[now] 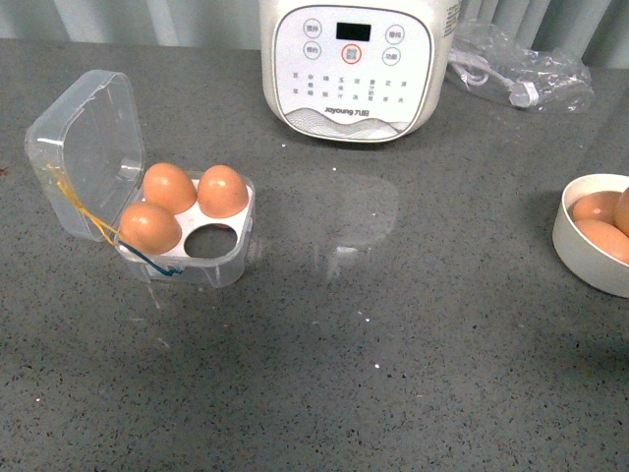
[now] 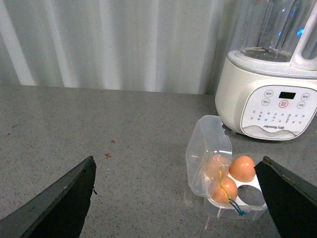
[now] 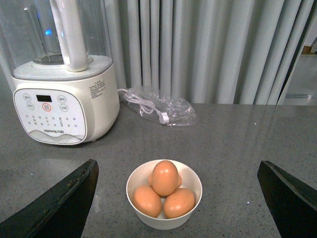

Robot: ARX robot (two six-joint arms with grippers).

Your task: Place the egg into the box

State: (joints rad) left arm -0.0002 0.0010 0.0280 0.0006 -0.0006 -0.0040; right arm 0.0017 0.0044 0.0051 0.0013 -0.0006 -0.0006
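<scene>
Your egg (image 3: 165, 177) is the top one of the pile in the white bowl (image 3: 163, 222), at the far right of the counter (image 1: 393, 344) and well apart from the box (image 1: 234, 258) on the left. The box's lid (image 1: 86, 138) stands open. Three hollows are filled and the front-right hollow (image 1: 208, 237) is empty, so that's your target.

Your right gripper (image 3: 176, 162) hangs over the bowl with its jaws spread wide, holding nothing. Your left gripper (image 2: 177, 158) is wide and empty too, and faces the box.

Expect the egg to be light, with a stiff but brittle shell that's smooth and likely to slip, so squeeze gently. Come down from above and take it across the fat middle, one finger on each side. It rests on the other eggs (image 3: 146, 200), so it may roll at first touch. I count three eggs in the bowl, maybe a fourth behind; I can't tell from here.
</scene>
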